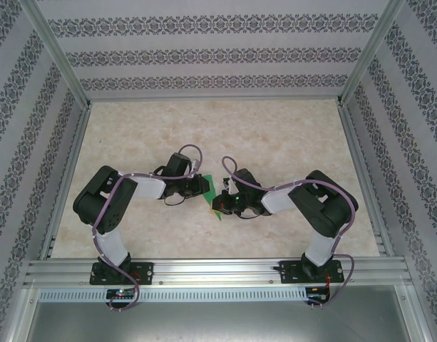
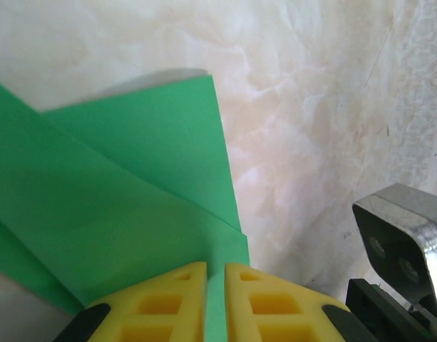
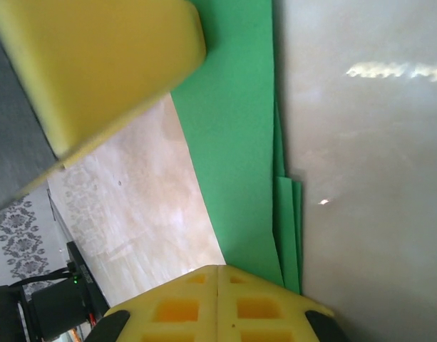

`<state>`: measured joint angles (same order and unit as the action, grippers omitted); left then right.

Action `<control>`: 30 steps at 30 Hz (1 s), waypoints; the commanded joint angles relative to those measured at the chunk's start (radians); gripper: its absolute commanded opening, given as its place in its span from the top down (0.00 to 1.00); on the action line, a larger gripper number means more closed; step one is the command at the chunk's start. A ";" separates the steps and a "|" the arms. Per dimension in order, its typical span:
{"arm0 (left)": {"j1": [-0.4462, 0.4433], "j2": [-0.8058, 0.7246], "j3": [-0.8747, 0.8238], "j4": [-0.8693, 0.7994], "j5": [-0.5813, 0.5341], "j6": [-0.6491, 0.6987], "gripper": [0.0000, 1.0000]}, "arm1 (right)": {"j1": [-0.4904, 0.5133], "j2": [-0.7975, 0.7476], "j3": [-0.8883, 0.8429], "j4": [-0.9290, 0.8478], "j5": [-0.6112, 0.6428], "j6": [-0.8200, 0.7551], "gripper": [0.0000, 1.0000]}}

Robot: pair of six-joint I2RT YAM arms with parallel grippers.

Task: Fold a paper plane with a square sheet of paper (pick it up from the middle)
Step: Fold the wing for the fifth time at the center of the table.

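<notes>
At worktop (image 1: 275, 142) centre: green sheet of paper (image 1: 214, 189), part-folded in layers, dart unfinished; left gripper (image 2: 215, 274), 9 o'clock, part-open at it; right gripper (image 3: 218, 274), 4 o'clock, fully closed at its edge.

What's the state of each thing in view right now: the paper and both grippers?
green paper: partly folded, overlapping flaps with creases, resting on the table, not yet a dart shape.
left gripper: part-open at the green paper's edge; paper shows in the thin gap between its fingers.
right gripper: shut, fingers touching; the paper reaches its tips, can't tell if it's pinched.
</notes>
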<state>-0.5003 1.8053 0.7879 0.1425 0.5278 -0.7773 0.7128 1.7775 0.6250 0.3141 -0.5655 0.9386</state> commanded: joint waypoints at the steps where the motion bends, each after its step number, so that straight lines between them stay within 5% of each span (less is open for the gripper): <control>1: 0.069 0.041 0.027 0.031 -0.044 0.060 0.84 | 0.002 0.052 -0.073 -0.326 0.089 -0.065 1.00; 19: 0.207 0.103 0.180 -0.173 -0.021 0.141 0.82 | 0.001 0.020 -0.055 -0.366 0.075 -0.092 1.00; 30: 0.197 -0.136 0.174 -0.235 0.008 0.083 0.80 | 0.001 0.048 -0.005 -0.329 0.058 -0.074 1.00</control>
<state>-0.2970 1.7554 0.9901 -0.0933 0.5186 -0.6666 0.7105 1.7466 0.6529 0.1802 -0.5720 0.8692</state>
